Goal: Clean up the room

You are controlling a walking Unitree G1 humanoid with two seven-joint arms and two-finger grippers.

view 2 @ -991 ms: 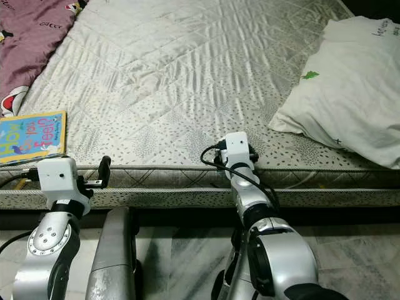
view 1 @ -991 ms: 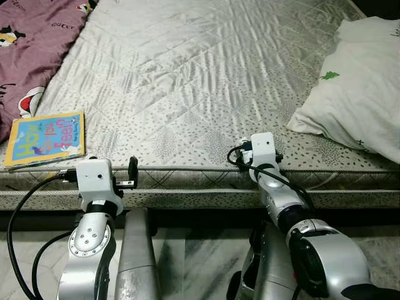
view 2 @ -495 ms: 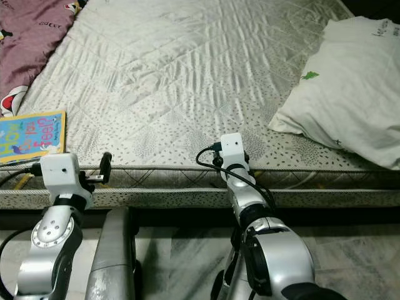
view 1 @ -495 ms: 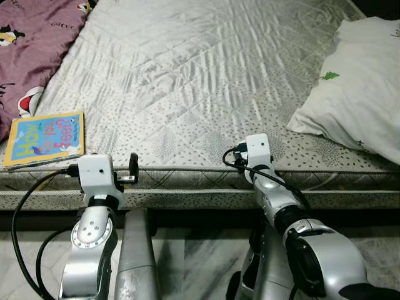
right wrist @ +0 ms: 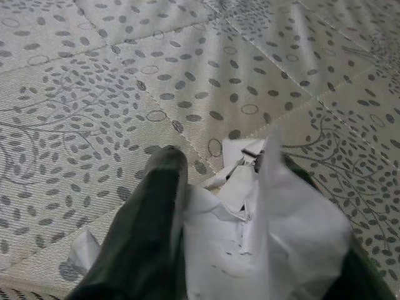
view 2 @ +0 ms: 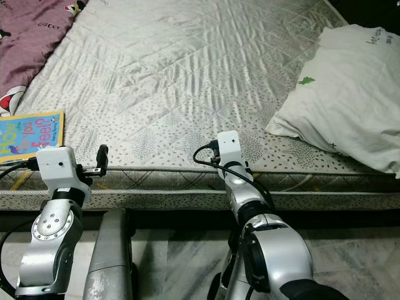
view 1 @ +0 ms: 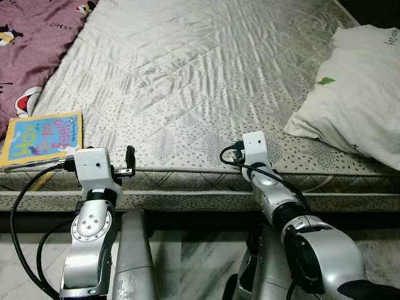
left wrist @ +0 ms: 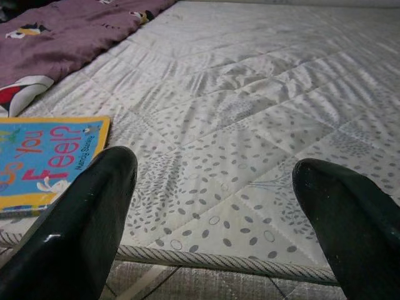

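Book [view 1: 42, 137] lies left on mattress [view 1: 200, 75], pillow [view 1: 356, 106] right, blanket [view 1: 31, 50] behind book.

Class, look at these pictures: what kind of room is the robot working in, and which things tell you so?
Most likely a bedroom. A wide quilted mattress lies before the robot, with a white pillow on its right side, a purple printed blanket on its left, and a children's book near the edge.

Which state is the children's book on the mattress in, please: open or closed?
Closed: the children's book lies flat, front cover up, on the mattress edge.
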